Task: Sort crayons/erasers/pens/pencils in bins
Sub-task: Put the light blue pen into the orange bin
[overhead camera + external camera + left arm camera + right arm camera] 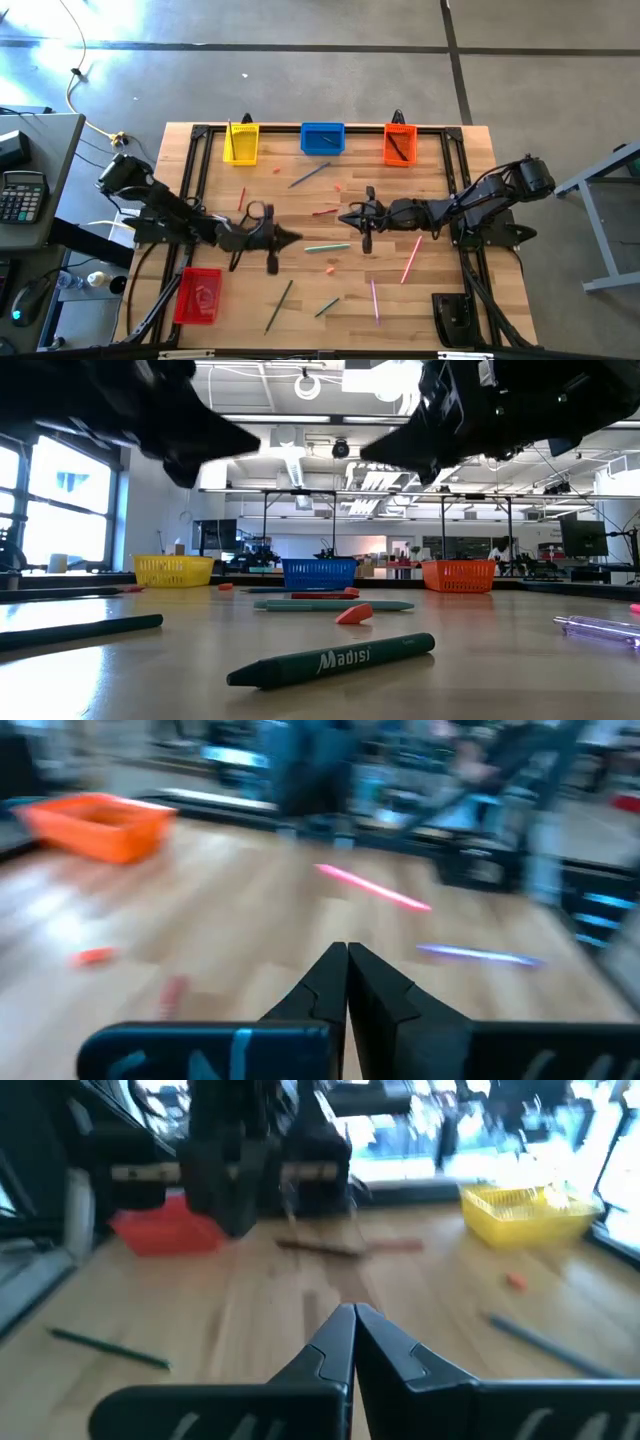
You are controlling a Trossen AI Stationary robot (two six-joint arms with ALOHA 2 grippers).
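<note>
left pincer (296,238) shut, empty | green crayon (326,247) just beside tips

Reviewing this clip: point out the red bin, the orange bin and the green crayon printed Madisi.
Red rectangular plastic bin (185,297), high view, on its left wall.
Orange rectangular plastic bin (387,150), high view, on its left wall.
Dark green Madisi crayon (335,659), low view, on its printed wrapper mid-length.
</note>
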